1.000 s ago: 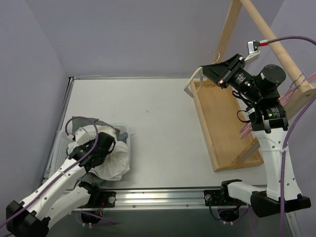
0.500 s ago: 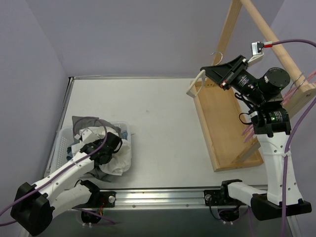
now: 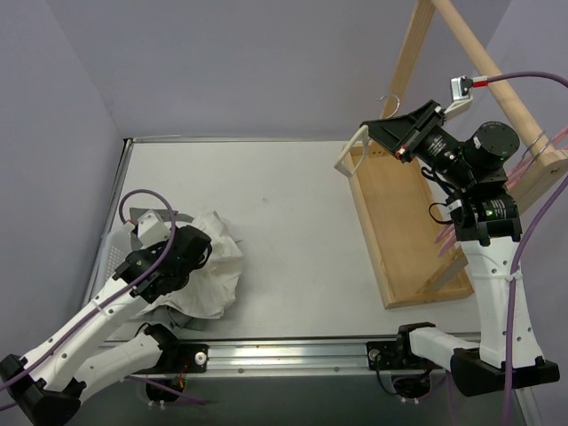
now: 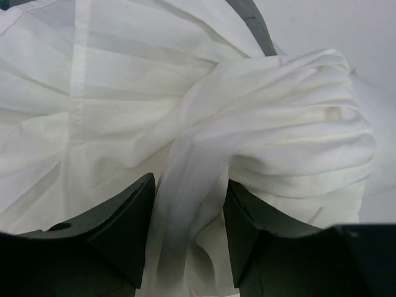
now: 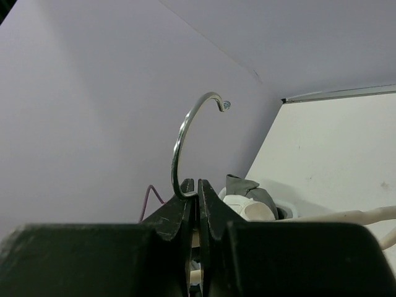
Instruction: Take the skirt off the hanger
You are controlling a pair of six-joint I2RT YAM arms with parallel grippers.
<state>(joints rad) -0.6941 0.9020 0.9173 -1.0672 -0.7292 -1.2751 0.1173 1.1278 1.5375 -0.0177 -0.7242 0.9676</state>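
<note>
The white skirt [image 3: 220, 266] lies crumpled in a heap at the table's left, over a basket. My left gripper [image 3: 195, 257] hovers right on top of it. In the left wrist view its jaws [image 4: 189, 185] stand open, with a loose fold of the skirt [image 4: 247, 111] running between them without being pinched. The bare hanger [image 3: 352, 149], cream with a metal hook [image 5: 185, 136], hangs in the air at the back right. My right gripper [image 5: 198, 184] is shut on the base of that hook; it shows in the top view [image 3: 380, 124] too.
A clear plastic basket [image 3: 111, 262] under the skirt also holds a grey garment [image 3: 142, 217]. A wooden rack with a tray base [image 3: 404, 222] and slanted posts [image 3: 410, 49] stands at the right, just below the hanger.
My left gripper went from shut to open and lifted slightly; the skirt has slumped and spread to the right. The right gripper held the hanger almost still.
</note>
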